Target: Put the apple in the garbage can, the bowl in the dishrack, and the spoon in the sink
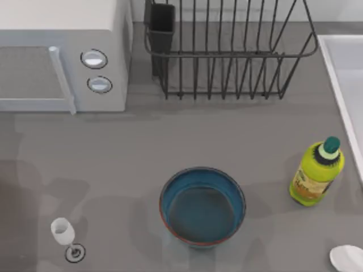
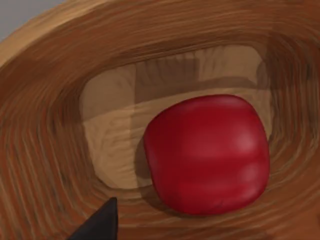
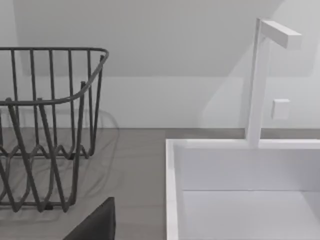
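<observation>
the left tool point(image 2: 95, 227) shows as one dark fingertip at the edge of its wrist view, above a wooden can point(image 2: 45, 130) with a ringed grain; i cannot tell if it is released or clenched. the apple point(image 2: 207, 155) lies inside that can, on its pale floor, apart from the fingertip.

the right tool point(image 3: 95, 225) likewise shows a single dark tip, over the grey desk point(image 3: 135, 165) between the rack point(image 3: 50, 125) and the sink point(image 3: 240, 200); its state i cannot tell either. a white faucet point(image 3: 257, 80) stands at the sink's far rim.

from above, the bowl point(image 1: 202, 205) sits upright on the desk near 6 o'clock, nothing in it. the rack stands at 12 o'clock with its dark cup point(image 1: 161, 28) at the corner nearest the microwave point(image 1: 62, 54), which fills 10 o'clock. the sink's rim runs along 2 to 3 o'clock. a green bottle point(image 1: 316, 173) stands at 4 o'clock, near that rim. the spoon point(image 1: 347, 258) lies at 5 o'clock, cut by the edge. a wine glass point(image 1: 65, 235) stands at 8 o'clock.
</observation>
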Robot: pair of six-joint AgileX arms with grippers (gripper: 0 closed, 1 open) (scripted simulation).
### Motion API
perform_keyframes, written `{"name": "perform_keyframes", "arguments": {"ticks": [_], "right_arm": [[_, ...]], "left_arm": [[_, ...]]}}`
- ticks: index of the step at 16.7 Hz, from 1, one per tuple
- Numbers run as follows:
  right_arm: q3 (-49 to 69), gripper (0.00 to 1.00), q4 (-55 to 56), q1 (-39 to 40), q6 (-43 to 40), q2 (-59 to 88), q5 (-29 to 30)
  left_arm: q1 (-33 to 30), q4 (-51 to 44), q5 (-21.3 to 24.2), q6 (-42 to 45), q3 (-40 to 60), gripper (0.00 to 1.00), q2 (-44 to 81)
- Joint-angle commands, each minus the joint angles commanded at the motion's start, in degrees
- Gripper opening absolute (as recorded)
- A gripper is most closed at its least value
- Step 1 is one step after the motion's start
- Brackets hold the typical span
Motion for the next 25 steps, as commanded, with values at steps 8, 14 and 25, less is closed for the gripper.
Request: {"name": "perform_keyframes", "arguments": {"ticks": [8,14,25], "right_arm": [[0.00,1.00,0.00,0.00,0.00,0.00,0.00],[0.00,1.00,0.00,0.00,0.00,0.00,0.00],[0.01,1.00,0.00,0.00,0.00,0.00,0.00]], "left_arm": [[-6.14,21.46,0.75,27.27,-24.31,1.00,-39.71],[-11.51,39.67,1.42,51.73,-45.38,1.00,-71.05],[-13.98,48.05,1.73,61.15,-54.52,1.00,-81.58]]}}
